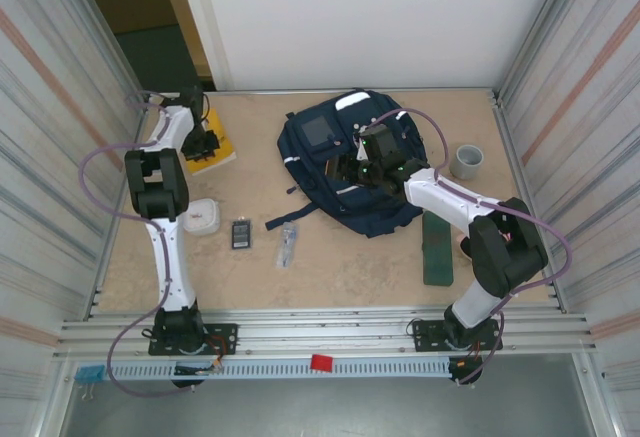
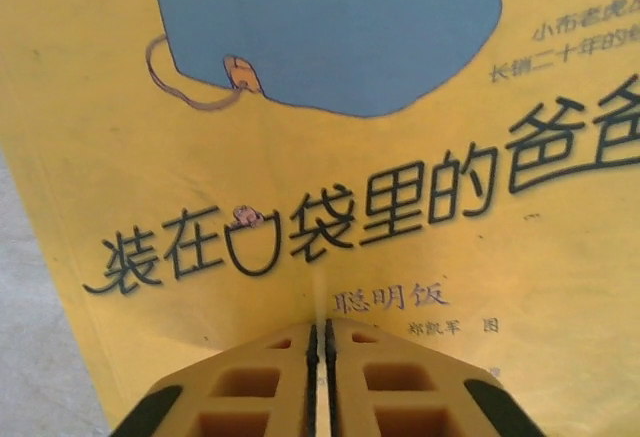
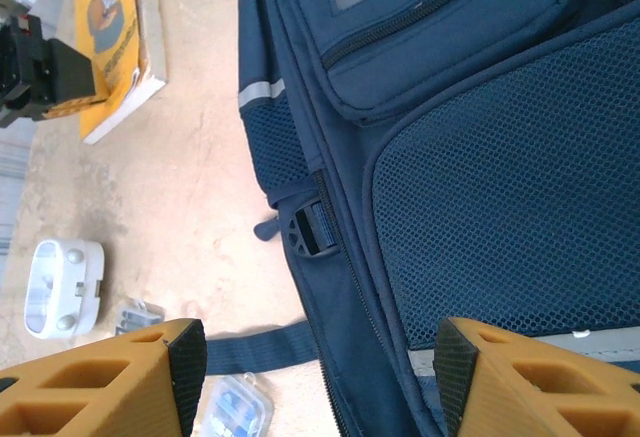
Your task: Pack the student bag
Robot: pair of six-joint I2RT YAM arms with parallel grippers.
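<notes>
**Fig. Early stage of packing.** My left gripper (image 2: 320, 382) is clenched, with its yellow fingers (image 2: 245, 387) pressed together at the near margin of the yellow picture book (image 2: 300, 157). I cannot tell whether the cover's edge is pinched between them. The book lies flat at the far left of the table (image 1: 330, 277).

My right gripper (image 3: 320, 377) is released. Its jaws are spread wide and hold nothing, and it hovers over the mesh side panel of the student bag (image 3: 450, 207). The bag lies at the far centre of the table, front pocket up, well apart from the book.

The other items are loose on the table around the bag: a white case (image 1: 202, 215), a small dark device (image 1: 241, 234), a clear plastic box (image 1: 288, 247), a dark green pencil case (image 1: 437, 247) and a grey cup (image 1: 466, 161).

Nothing appears to be packed yet. I judge that opening the bag and loading every item remain.
</notes>
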